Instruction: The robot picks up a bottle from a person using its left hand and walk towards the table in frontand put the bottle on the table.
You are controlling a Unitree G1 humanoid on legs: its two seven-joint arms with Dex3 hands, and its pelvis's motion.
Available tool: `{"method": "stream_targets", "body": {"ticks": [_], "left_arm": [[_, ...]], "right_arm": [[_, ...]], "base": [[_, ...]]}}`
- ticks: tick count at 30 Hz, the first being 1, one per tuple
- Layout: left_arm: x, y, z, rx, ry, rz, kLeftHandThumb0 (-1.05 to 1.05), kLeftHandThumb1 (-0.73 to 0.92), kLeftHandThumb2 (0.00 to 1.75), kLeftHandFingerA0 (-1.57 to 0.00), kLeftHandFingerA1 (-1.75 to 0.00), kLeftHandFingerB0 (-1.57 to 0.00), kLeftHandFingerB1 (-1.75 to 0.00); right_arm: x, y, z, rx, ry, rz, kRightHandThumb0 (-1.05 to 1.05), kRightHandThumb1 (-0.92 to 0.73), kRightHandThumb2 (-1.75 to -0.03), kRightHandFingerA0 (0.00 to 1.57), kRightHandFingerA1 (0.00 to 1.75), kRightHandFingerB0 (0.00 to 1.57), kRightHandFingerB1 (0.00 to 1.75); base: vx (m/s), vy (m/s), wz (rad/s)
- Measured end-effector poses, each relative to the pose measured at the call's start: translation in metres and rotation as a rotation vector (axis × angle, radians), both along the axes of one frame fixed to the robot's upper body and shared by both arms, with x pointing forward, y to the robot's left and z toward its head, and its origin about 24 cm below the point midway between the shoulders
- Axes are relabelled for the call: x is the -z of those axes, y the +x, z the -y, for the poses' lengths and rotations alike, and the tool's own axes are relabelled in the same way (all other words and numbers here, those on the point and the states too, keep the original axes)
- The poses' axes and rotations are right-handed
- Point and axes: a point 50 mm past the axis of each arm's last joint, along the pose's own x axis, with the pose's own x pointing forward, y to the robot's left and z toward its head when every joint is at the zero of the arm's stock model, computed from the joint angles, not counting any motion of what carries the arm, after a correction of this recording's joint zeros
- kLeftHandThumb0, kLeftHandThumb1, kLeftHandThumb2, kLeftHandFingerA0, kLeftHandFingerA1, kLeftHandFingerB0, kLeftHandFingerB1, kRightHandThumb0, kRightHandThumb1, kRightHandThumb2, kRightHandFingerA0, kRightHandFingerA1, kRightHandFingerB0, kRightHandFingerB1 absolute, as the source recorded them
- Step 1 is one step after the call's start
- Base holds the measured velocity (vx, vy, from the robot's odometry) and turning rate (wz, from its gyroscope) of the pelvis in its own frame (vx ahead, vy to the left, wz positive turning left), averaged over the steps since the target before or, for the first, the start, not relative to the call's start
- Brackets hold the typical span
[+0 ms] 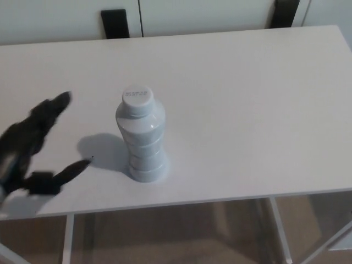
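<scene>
You have one view, from the robot's head, tilted steeply down and facing forward onto the table (247, 110). It sits close: the table fills most of the picture, far edge at 12 o'clock, near edge toward 6 o'clock with floor (181, 236) below. You see the bottle (141, 135) from above, just left of centre. The left hand (33, 146) shows blurred at 8 o'clock.

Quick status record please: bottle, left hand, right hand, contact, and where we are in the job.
bottle: white, capped, standing upright
location: on the white table, towards its near edge, left of centre
left hand: open, fingers spread, over the table's left end; motion-blurred
right hand: not in view
contact: none; a clear gap of tabletop lies between the left hand and the bottle
job state: the bottle is set on the table and stands unsupported
</scene>
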Motion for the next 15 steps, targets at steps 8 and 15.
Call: {"method": "stream_targets", "body": {"ticks": [8, 15], "left_arm": [[-0.003, -0.061, -0.009, 0.032, -0.095, -0.020, -0.57, 0.35, 0.76, 0.00, -0.16, 0.00, -0.18], [-0.007, -0.106, 0.018, 0.210, -0.201, -0.083, -0.58, 0.44, 0.54, -0.01, -0.28, -0.03, -0.27]], "right_arm": [[0.004, -0.013, -0.001, -0.003, 0.005, -0.035, -0.41, -0.70, -0.59, 0.72, 0.52, 0.55, 0.43], [0.006, -0.020, -0.003, 0.004, 0.009, -0.052, -0.40, -0.70, -0.59, 0.71, 0.49, 0.55, 0.41]], "base": [[0.00, 0.000, 0.00], [0.00, 0.000, 0.00]]}}
